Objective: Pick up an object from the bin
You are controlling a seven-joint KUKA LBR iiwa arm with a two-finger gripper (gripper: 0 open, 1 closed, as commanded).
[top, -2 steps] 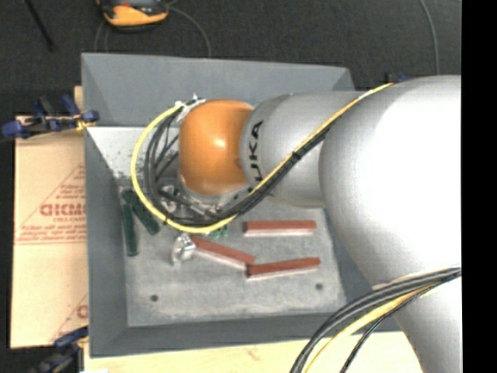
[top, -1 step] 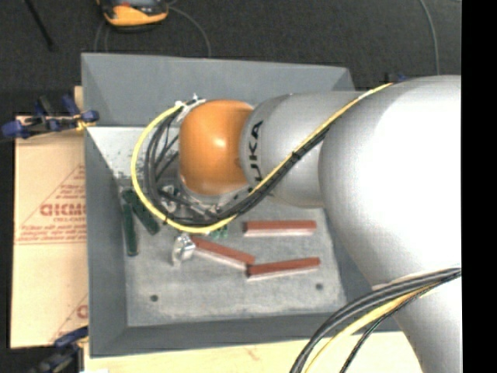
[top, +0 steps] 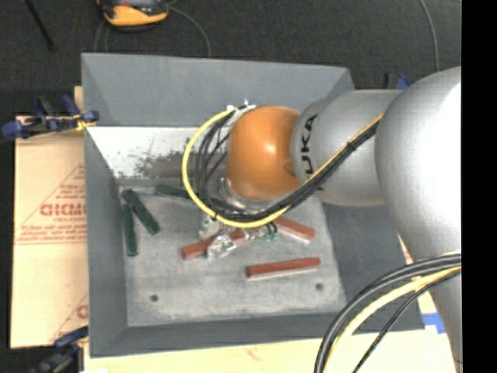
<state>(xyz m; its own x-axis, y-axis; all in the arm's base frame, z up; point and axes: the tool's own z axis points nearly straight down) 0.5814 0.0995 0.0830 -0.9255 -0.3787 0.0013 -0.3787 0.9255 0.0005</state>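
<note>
My gripper (top: 220,241) shows as a silvery part under the arm's orange dome, low over the middle of the bin floor. A short red-brown stick (top: 195,249) lies right at its left side, touching or nearly touching it. Another red-brown stick (top: 297,230) pokes out to the right from under the dome. A longer red-brown stick (top: 282,268) lies flat a little in front of the gripper, apart from it.
Two dark green sticks (top: 141,211) (top: 130,230) lie side by side near the bin's left wall, and a third green stick (top: 172,191) lies towards the back. The arm and its cables cover the bin's back right part.
</note>
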